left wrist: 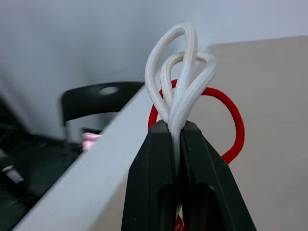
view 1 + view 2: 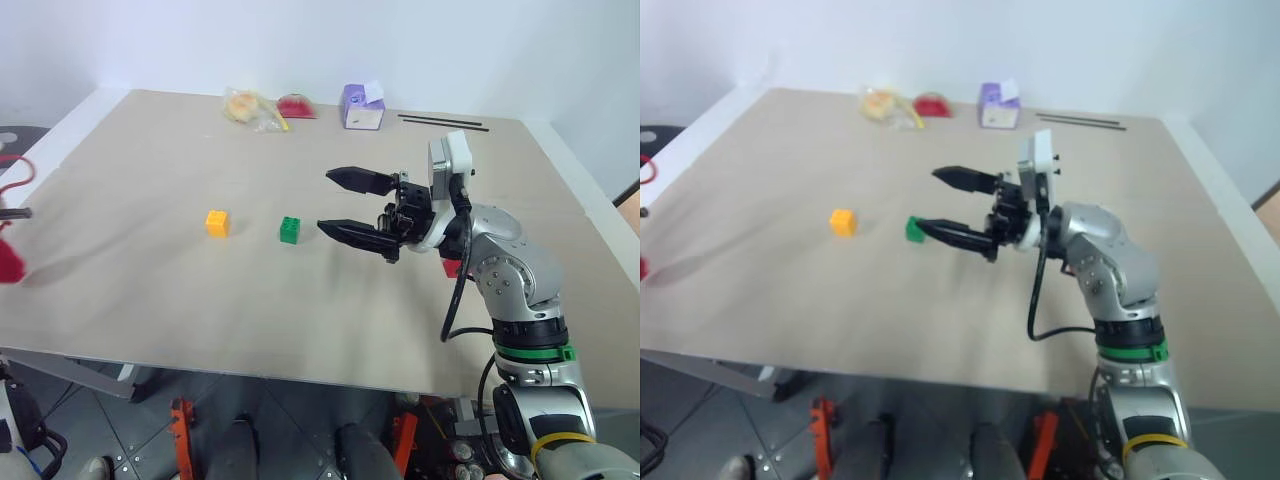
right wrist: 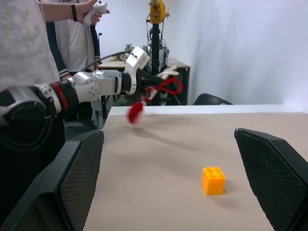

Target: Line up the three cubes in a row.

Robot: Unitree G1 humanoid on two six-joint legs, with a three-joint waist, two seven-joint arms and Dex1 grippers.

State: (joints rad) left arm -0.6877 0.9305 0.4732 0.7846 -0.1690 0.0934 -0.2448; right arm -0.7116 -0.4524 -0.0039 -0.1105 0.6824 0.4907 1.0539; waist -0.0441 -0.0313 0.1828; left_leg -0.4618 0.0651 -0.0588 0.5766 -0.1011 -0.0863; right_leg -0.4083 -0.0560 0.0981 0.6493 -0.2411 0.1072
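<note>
right tool (image 2: 345,204): fingers spread wide, nothing held, raised over the worktop (image 2: 150,290)
green cube (image 2: 290,230): on worktop, just beside the lower fingertip
yellow cube (image 2: 217,223): further left, apart
red cube (image 2: 452,267): mostly hidden behind the right arm
left tool (image 1: 176,144): clamped on white cord (image 1: 180,72)

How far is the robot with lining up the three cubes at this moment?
Looks done: the yellow-orange cube and green cube already sit side by side, apart, on the table.
In hand: no cube. The left claw is shut on a white and red cord, with a red ball hanging below. The right claw is open above the table near the green cube.
Left: the red cube, partly hidden behind the right arm, must join the row.
</note>
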